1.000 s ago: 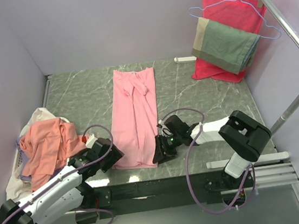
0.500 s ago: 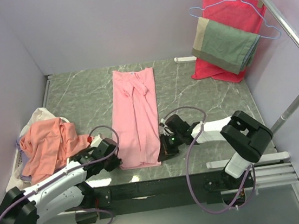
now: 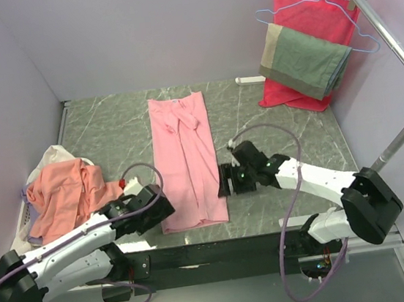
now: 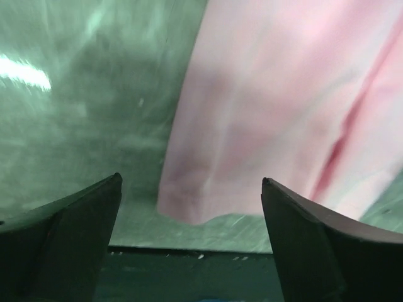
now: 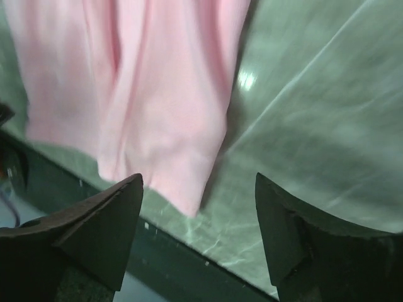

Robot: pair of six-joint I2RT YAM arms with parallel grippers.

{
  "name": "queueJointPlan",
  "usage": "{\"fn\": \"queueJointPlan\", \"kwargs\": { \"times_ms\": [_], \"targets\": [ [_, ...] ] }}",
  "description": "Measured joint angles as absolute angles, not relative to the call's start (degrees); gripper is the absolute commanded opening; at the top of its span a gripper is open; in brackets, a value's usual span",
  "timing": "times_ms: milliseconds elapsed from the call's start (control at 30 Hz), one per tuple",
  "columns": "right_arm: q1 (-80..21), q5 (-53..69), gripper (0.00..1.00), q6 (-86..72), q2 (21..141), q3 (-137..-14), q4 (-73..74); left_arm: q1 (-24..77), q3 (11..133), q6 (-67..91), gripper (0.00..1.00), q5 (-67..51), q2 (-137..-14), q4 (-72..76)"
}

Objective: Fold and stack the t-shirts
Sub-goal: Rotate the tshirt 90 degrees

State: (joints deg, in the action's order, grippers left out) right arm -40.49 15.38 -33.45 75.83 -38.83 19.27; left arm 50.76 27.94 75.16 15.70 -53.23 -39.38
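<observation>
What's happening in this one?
Two robot arms are working on a pink t-shirt, which lies on the table folded lengthwise into a narrow strip. The left gripper and right gripper hover open at its near corners, holding nothing. A salmon-orange shirt sits crumpled in a pile at the left, not yet folded.

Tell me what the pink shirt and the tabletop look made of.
Pink shirt: soft matte knit, probably cotton; it lies limp with gentle creases, no shine.
Tabletop: green marble-look surface with pale veins, fairly glossy, since light glints show on it; real stone or printed laminate cannot be told.
</observation>
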Motion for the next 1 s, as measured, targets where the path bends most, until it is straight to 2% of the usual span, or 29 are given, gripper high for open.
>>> {"fn": "queueJointPlan", "kwargs": {
  "times_ms": [100, 200, 433, 567, 700, 767, 900, 1000],
  "targets": [
    [-37.76, 9.78, 0.77, -30.68, 75.64, -44.97, 20.73, 50.63, 32.42, 74.91, 0.99, 22.02, -52.64, -40.95],
    [-33.32, 6.57, 0.75, -27.64, 80.58, -55.31, 20.60, 49.52, 36.82, 72.40, 0.99, 26.79, -54.37, -38.96],
    [-26.41, 8.43, 0.71, -22.28, 109.84, -90.39, 19.03, 42.81, 46.39, 63.40, 0.99, 31.35, -69.23, -31.64],
    [-24.88, 10.79, 0.72, -21.19, 127.17, -110.72, 21.67, 38.61, 46.74, 59.13, 0.99, 30.24, -71.16, -28.21],
    [-24.14, 12.78, 0.72, -21.17, 139.02, -124.62, 26.83, 35.03, 46.74, 56.82, 0.99, 28.99, -70.96, -25.50],
    [-24.03, 13.34, 0.72, -21.28, 143.15, -129.12, 28.71, 33.80, 46.74, 56.10, 0.99, 28.21, -70.96, -24.71],
    [-23.94, 14.55, 0.72, -21.58, 144.81, -129.58, 31.16, 31.88, 46.74, 54.98, 0.99, 27.03, -70.96, -24.21],
    [-23.94, 14.96, 0.68, -21.58, 144.81, -130.30, 31.68, 30.94, 46.72, 54.65, 0.99, 26.55, -70.96, -24.21]
  ]
}}
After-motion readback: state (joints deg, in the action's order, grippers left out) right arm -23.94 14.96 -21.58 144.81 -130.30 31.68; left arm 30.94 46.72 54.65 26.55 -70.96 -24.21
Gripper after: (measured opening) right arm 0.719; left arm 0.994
